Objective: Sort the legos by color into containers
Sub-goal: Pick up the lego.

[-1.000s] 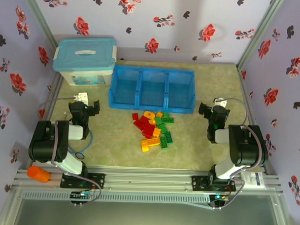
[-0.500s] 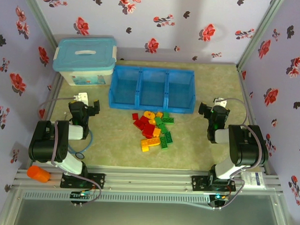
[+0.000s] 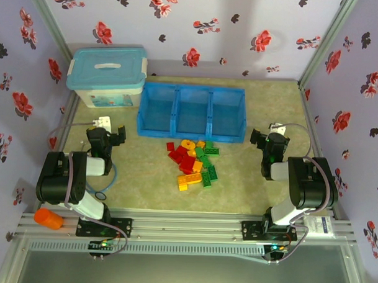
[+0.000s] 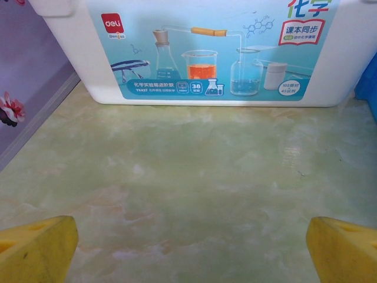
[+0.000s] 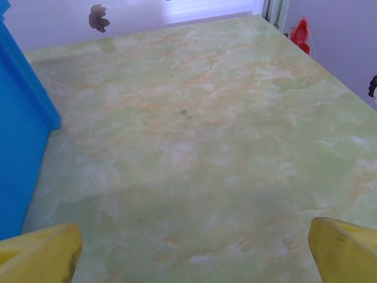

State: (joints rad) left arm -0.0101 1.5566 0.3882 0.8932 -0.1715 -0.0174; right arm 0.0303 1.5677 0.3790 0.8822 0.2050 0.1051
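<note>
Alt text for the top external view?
A mixed heap of red, yellow and green legos lies on the table just before an empty three-compartment blue tray. The left tool and right tool sit open at the sides, holding nothing.

The legos (image 3: 192,161) lie heaped on the table (image 3: 144,177) just before the tray (image 3: 193,114), the storage box (image 3: 107,76) at its left.

Lavender walls (image 3: 242,31) printed with red and black flowers enclose a pale green marbled tabletop (image 3: 144,189).
</note>
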